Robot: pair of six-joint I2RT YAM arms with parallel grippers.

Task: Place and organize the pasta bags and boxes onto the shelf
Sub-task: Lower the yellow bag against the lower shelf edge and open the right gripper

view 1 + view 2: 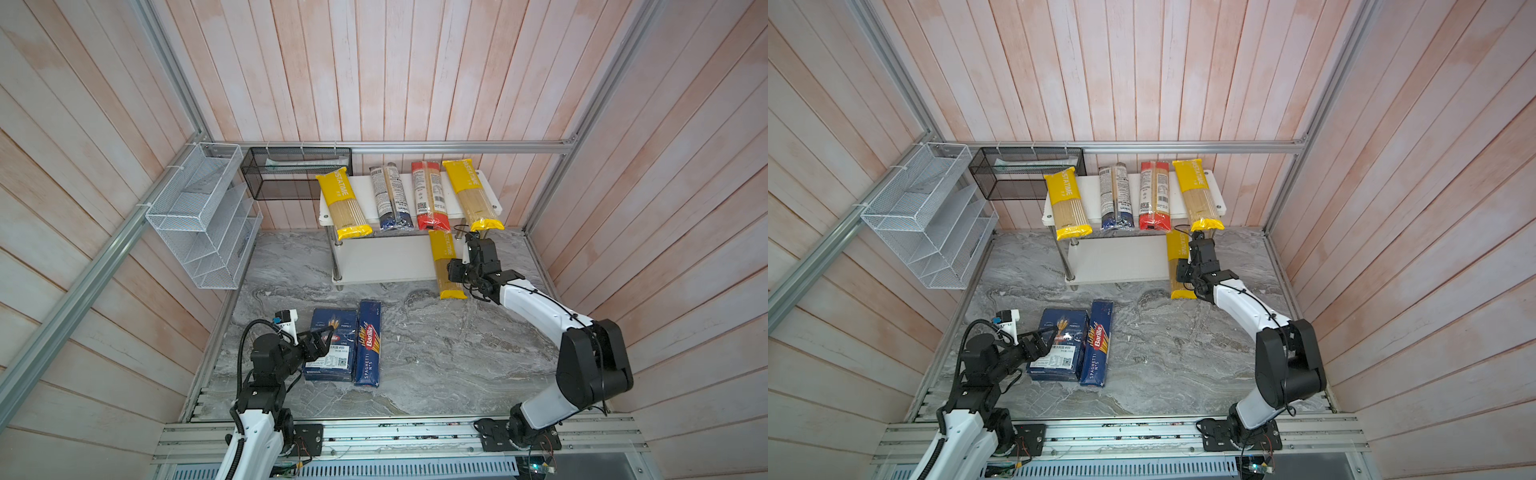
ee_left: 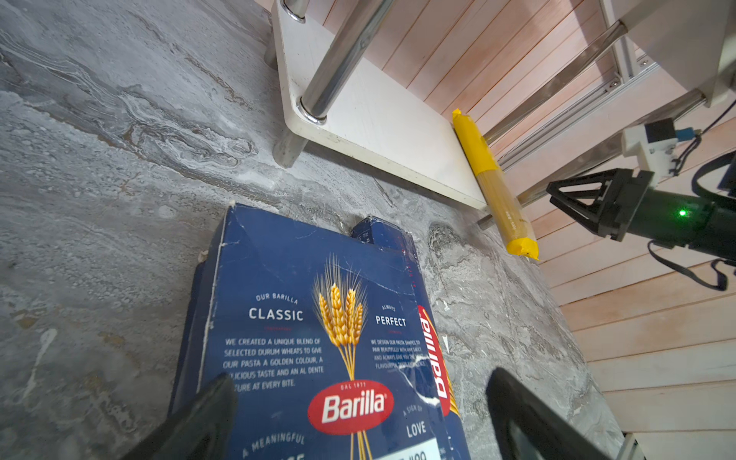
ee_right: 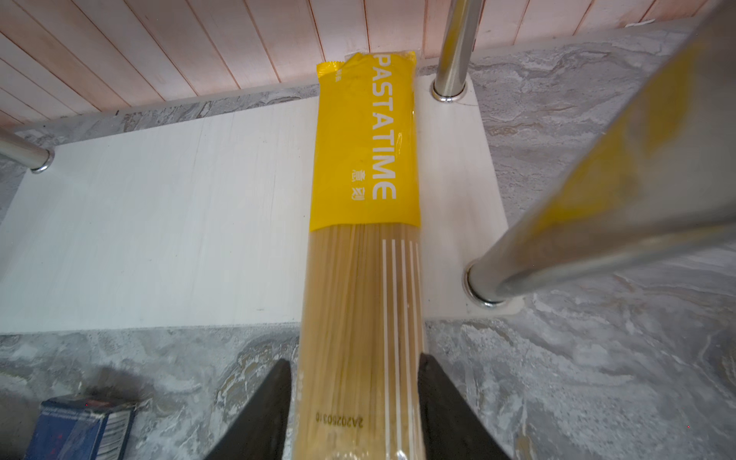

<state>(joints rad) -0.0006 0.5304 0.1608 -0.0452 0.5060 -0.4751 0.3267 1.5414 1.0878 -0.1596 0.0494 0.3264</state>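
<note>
Marble desk (image 1: 436, 353): one yellow PASTATIME bag (image 3: 362, 159) lies half on the lower board of the shelf (image 3: 159, 219), with the right end effector (image 3: 355, 360) straddling it, grip unclear. The bag is likely light, slick and brittle; hold it mid-length. Five bags, four on the top board (image 1: 365, 189). Two boxes before the shelf: the wide Barilla box (image 2: 278, 318) under the spread left end effector (image 2: 360, 378), the SPAGHETTI box (image 1: 368, 345) beside it.

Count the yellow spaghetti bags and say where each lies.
3 yellow bags: one at the top board's left end, one at its right end, one on the lower board's right side, overhanging the front. None appears hidden.

Wide Barilla box (image 2: 302, 338), bottom cropped.
</note>
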